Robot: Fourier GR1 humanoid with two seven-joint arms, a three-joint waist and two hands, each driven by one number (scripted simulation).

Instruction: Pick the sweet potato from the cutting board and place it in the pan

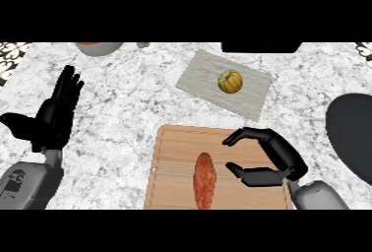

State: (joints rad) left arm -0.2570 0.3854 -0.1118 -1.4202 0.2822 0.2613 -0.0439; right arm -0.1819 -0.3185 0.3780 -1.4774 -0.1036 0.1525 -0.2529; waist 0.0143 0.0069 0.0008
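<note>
A long orange-red sweet potato (203,181) lies lengthwise on the wooden cutting board (174,162) at the lower middle. My right hand (274,156) hovers just right of the sweet potato, over the board's right side, its fingers and thumb curved toward it with a gap between; it holds nothing. The dark pan (354,133) shows at the right edge, partly cut off. My left hand (56,112) rests open at the left, fingers pointing up.
A grey mat (210,74) with a yellow round fruit (230,81) lies behind the board. A grey bowl (98,47) sits at the back left, a dark object (260,47) at the back edge. Marble counter (123,113) surrounds them.
</note>
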